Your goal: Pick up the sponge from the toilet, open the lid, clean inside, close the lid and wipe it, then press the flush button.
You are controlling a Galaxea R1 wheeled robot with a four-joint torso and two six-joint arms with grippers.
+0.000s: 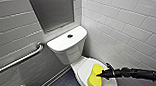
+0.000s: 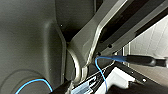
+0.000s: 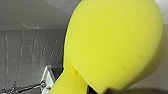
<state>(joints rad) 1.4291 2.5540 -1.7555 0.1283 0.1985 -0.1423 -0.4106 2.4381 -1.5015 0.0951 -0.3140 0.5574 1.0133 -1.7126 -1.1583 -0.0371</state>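
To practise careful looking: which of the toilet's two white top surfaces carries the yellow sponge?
The oval lid in front; the tank top behind carries only the flush button.

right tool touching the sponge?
Touching. Head view: the right tool meets the sponge at its waist, no gap showing.

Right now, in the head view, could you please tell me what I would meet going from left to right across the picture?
Metal grab bar → flush button → yellow sponge → right arm, reaching in from the right edge.
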